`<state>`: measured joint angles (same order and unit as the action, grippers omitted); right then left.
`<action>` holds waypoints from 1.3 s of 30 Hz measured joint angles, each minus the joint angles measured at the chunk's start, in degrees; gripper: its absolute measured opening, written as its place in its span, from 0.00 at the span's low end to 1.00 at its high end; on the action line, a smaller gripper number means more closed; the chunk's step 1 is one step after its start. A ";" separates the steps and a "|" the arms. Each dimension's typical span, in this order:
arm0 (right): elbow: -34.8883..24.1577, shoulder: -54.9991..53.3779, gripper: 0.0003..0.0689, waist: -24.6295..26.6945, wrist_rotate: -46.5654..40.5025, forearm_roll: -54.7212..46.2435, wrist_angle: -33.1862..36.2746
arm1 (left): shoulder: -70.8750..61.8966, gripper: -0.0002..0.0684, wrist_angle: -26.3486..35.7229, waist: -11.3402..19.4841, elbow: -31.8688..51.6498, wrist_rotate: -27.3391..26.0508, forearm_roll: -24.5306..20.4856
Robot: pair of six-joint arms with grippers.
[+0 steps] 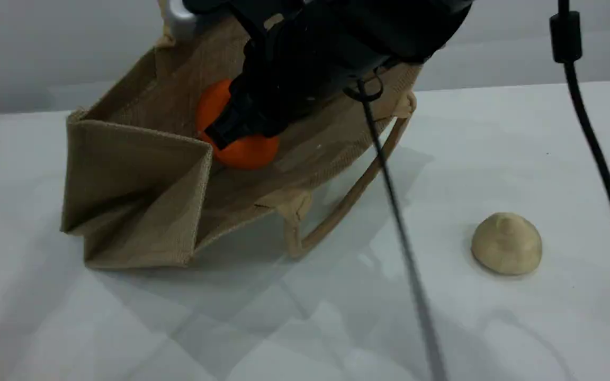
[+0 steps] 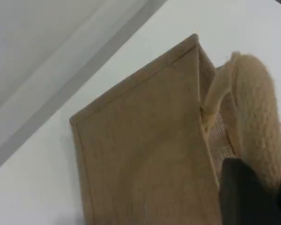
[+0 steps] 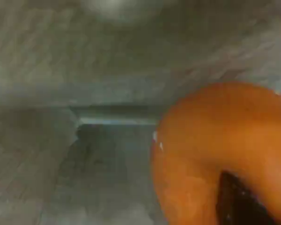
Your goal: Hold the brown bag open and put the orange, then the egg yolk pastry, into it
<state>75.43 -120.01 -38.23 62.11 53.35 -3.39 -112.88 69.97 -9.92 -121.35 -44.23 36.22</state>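
Observation:
The brown bag (image 1: 141, 174) lies tipped on the white table, its mouth facing right and upward. My left gripper (image 2: 253, 187) is shut on the upper beige handle (image 2: 257, 117), holding that side of the bag (image 2: 145, 150) raised. The orange (image 1: 247, 151) is inside the bag against the lower wall. My right gripper (image 1: 231, 127) reaches into the mouth and stays closed on the orange (image 3: 215, 140), one dark fingertip (image 3: 239, 201) pressed to its skin. The egg yolk pastry (image 1: 506, 243), a pale dome, sits on the table to the right, apart from both grippers.
The bag's lower handle (image 1: 347, 201) loops out onto the table in front of the mouth. A black cable (image 1: 400, 227) hangs across the middle of the scene view. Another cable (image 1: 596, 143) hangs at the right edge.

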 joint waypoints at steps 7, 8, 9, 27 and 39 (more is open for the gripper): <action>0.00 0.11 0.63 0.00 -0.13 3.35 -1.19 | -0.05 0.13 0.05 0.00 0.00 -0.05 -0.26; -0.06 0.35 0.69 0.00 -0.13 3.35 -1.05 | -0.05 0.13 0.05 0.00 0.00 -0.05 -0.26; -0.15 0.62 0.74 0.06 -0.13 3.35 -0.70 | -0.05 0.13 -0.01 0.00 0.00 -0.05 -0.26; -2.14 16.33 0.84 15.33 -3.80 2.01 23.53 | -0.05 0.13 -0.01 0.00 0.00 -0.05 -1.74; -1.89 18.82 0.84 34.50 -23.97 -19.39 50.46 | -0.05 0.13 -0.01 0.00 0.00 -0.22 -1.69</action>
<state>73.54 -101.19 -3.73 38.14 33.96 47.07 -112.93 69.95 -9.92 -121.35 -44.45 34.54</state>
